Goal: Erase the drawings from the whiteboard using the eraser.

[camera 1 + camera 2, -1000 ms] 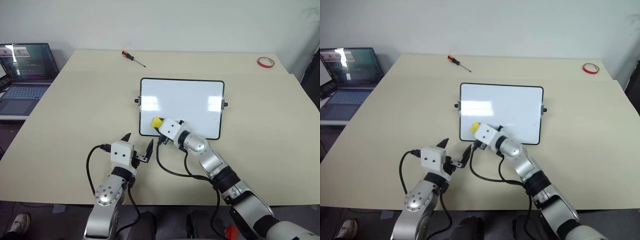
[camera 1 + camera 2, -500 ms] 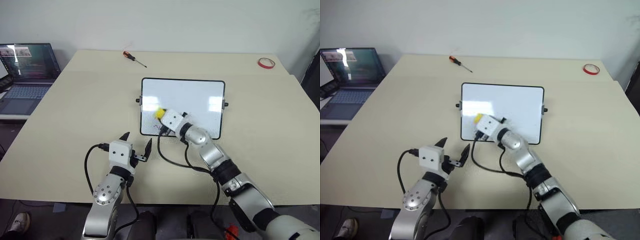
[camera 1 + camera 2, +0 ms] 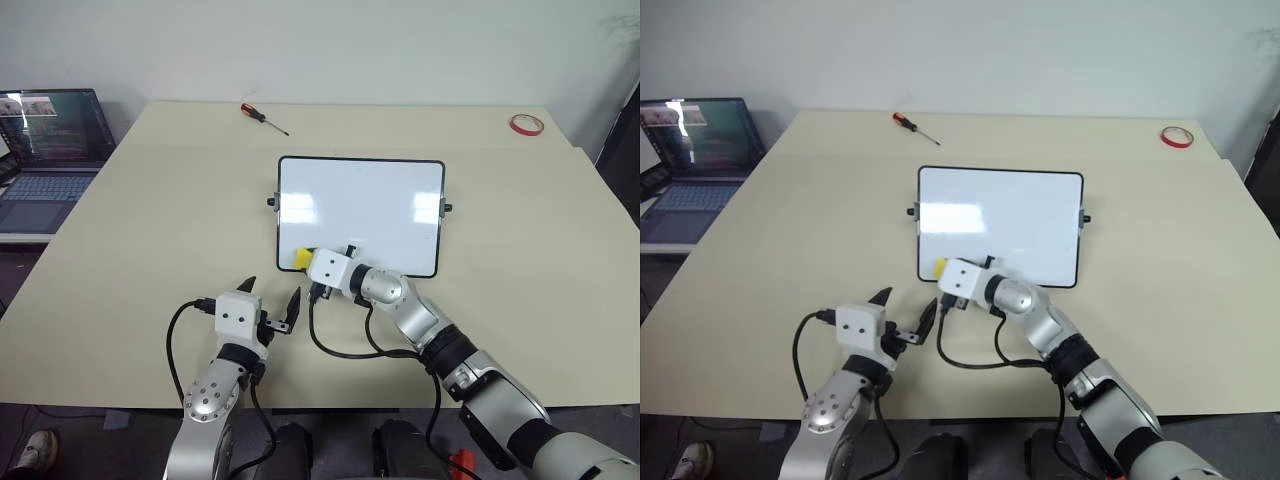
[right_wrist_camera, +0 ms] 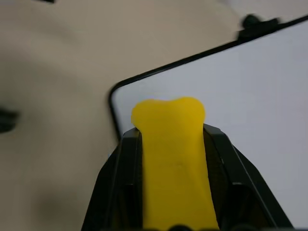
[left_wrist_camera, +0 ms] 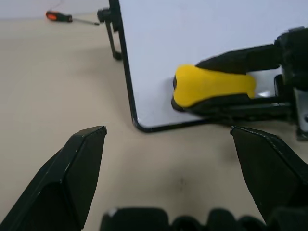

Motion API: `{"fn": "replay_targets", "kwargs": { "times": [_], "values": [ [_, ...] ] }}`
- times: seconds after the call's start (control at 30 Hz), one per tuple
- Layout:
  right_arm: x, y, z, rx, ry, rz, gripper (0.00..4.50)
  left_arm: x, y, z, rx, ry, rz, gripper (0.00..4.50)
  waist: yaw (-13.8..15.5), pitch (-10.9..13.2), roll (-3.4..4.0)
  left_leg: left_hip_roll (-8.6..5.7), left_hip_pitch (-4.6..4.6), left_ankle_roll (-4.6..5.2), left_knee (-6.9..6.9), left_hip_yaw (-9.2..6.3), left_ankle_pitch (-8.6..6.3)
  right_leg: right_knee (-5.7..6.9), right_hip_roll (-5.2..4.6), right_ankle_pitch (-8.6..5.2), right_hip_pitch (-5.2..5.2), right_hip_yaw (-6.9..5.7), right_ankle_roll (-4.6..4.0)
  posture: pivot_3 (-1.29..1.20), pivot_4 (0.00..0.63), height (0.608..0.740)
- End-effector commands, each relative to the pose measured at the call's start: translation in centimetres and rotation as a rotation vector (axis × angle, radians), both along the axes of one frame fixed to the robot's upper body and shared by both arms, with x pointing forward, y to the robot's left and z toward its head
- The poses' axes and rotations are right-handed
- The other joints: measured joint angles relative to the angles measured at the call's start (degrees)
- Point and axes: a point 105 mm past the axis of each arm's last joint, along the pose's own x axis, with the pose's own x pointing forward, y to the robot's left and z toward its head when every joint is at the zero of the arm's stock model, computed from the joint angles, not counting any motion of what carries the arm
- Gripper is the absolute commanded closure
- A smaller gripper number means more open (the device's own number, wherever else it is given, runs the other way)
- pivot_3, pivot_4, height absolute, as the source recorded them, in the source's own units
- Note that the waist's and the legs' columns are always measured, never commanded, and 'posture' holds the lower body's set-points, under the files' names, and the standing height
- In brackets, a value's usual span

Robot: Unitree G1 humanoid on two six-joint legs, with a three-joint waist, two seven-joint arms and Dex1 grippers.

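Observation:
The whiteboard [image 3: 360, 205] lies flat mid-table, black-framed, with a small knob on each short side. My right gripper [image 3: 305, 263] is shut on the yellow eraser [image 3: 298, 259], whose tip rests on the board's near left corner. From the right wrist, the eraser [image 4: 169, 144] shows squeezed between the two black fingers, over the board's rounded corner [image 4: 115, 91]. The drawings are hidden or too faint to tell; the bare board looks white. My left gripper [image 3: 272, 293] stands open on the near side of that corner, holding nothing. Its wrist view looks at the eraser [image 5: 211, 86].
A red-handled screwdriver [image 3: 262, 115] lies at the table's far edge, left of centre. A red tape ring [image 3: 526, 124] sits at the far right corner. An open laptop [image 3: 50, 140] stands on a lower surface left of the beige table [image 3: 150, 220].
My right gripper pushed the eraser up the board's left part, then drew it back down to the near left corner. The left gripper kept its place, open.

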Motion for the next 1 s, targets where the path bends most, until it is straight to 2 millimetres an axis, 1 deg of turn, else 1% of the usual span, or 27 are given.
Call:
{"fn": "replay_targets", "kwargs": {
  "times": [0.03, 0.1, 0.2, 0.23, 0.3, 0.4, 0.43, 0.53, 0.57, 0.63, 0.7, 0.77, 0.9, 1.0],
  "values": [
    [0.3, -0.8, 0.1, -0.025, -0.004, -0.006, 3.20, -0.2, -0.1, 1.9, -0.006, -0.072, 0.002, 0.00, 0.1, 0.0, 0.00, -0.01, 0.01, 0.00, 0.06, -0.02, 0.00, 0.03, 0.00, 0.00, 0.03, -0.02, 0.00, 0.00, 0.150, 0.740],
    [1.1, -1.3, 0.8, -0.006, -0.027, -0.050, 3.20, -0.2, -0.1, 1.9, -0.007, -0.073, 0.003, 0.00, 0.3, 0.0, 0.00, -0.02, 0.04, 0.00, 0.11, -0.05, 0.00, 0.03, 0.00, 0.00, 0.10, -0.04, 0.00, 0.00, 0.150, 0.740],
    [3.7, -2.9, 3.5, 0.094, -0.113, -0.210, 3.20, -0.2, -0.2, 1.9, -0.009, -0.074, 0.000, 0.00, 0.3, 0.0, 0.00, -0.02, 0.03, 0.00, 0.12, -0.05, 0.00, 0.08, 0.01, 0.00, 0.06, -0.04, 0.00, 0.00, 0.150, 0.740],
    [4.1, -3.1, 3.9, 0.111, -0.127, -0.239, 3.20, -0.2, -0.2, 1.9, -0.010, -0.074, -0.001, 0.00, 0.4, 0.0, 0.00, -0.02, 0.03, -0.01, 0.12, -0.04, 0.00, 0.11, 0.01, 0.00, 0.05, -0.03, 0.00, 0.00, 0.150, 0.740],
    [5.0, -4.0, 4.6, 0.125, -0.151, -0.297, 3.20, -0.1, -0.3, 2.0, -0.008, -0.076, -0.006, 0.00, 0.5, 0.0, -0.01, -0.03, 0.03, -0.01, 0.15, -0.06, 0.01, 0.16, 0.01, 0.00, 0.06, -0.04, 0.00, 0.00, 0.150, 0.740],
    [5.5, -4.7, 4.5, 0.132, -0.145, -0.339, 3.20, 0.0, -0.4, 2.1, -0.007, -0.078, -0.011, 0.00, 0.6, 0.0, -0.04, -0.04, 0.05, -0.01, 0.18, -0.09, 0.01, 0.17, 0.00, 0.00, 0.09, -0.06, 0.00, 0.00, 0.150, 0.740],
    [5.4, -4.7, 4.1, 0.120, -0.138, -0.331, 3.20, 0.1, -0.5, 2.1, -0.006, -0.080, -0.015, 0.00, 0.6, 0.0, -0.04, -0.04, 0.05, -0.01, 0.17, -0.08, 0.01, 0.17, 0.00, 0.00, 0.09, -0.05, 0.00, 0.00, 0.150, 0.740],
    [4.1, -4.4, 2.2, 0.048, -0.104, -0.247, 3.20, 0.4, -0.7, 2.3, -0.004, -0.086, -0.028, 0.00, 0.6, -0.1, -0.05, -0.04, 0.06, -0.01, 0.17, -0.08, 0.01, 0.19, 0.01, 0.00, 0.09, -0.05, 0.00, 0.00, 0.150, 0.740],
    [3.9, -4.4, 2.0, 0.038, -0.097, -0.231, 3.20, 0.4, -0.7, 2.3, -0.004, -0.086, -0.029, 0.00, 0.6, -0.1, -0.05, -0.04, 0.07, 0.00, 0.17, -0.06, 0.01, 0.18, 0.01, 0.00, 0.11, -0.04, 0.00, 0.00, 0.150, 0.740],
    [2.9, -4.0, 0.9, -0.018, -0.084, -0.163, 3.20, 0.4, -0.7, 2.3, -0.003, -0.087, -0.031, 0.00, 0.5, -0.1, -0.04, -0.04, 0.10, 0.00, 0.17, -0.05, 0.01, 0.18, 0.00, 0.00, 0.13, -0.03, 0.00, 0.00, 0.150, 0.740],
    [1.7, -3.8, -0.7, -0.090, -0.043, -0.099, 3.20, 0.5, -0.7, 2.3, -0.003, -0.087, -0.032, 0.00, 0.5, -0.1, -0.03, -0.03, 0.15, 0.00, 0.16, -0.04, 0.01, 0.21, 0.01, 0.00, 0.14, -0.02, 0.00, 0.00, 0.150, 0.740],
    [1.0, -3.7, -1.6, -0.118, -0.016, -0.073, 3.20, 0.5, -0.7, 2.4, -0.004, -0.088, -0.031, 0.00, 0.4, -0.1, -0.03, -0.02, 0.19, 0.00, 0.16, -0.03, 0.01, 0.23, 0.02, 0.00, 0.17, -0.01, 0.00, 0.00, 0.150, 0.740],
    [0.3, -3.3, -2.2, -0.151, -0.009, -0.049, 3.20, 0.6, -0.7, 2.4, -0.005, -0.089, -0.028, 0.00, 0.4, -0.1, -0.03, -0.02, 0.23, 0.00, 0.17, -0.01, 0.01, 0.25, 0.02, 0.00, 0.20, 0.02, 0.00, 0.00, 0.150, 0.740],
    [0.9, -3.5, -1.6, -0.138, -0.029, -0.078, 3.20, 0.5, -0.7, 2.4, -0.006, -0.089, -0.027, 0.00, 0.4, -0.1, -0.03, -0.02, 0.28, 0.00, 0.17, -0.03, 0.01, 0.25, 0.02, 0.00, 0.26, 0.00, 0.00, 0.00, 0.150, 0.740]
  ]
}}
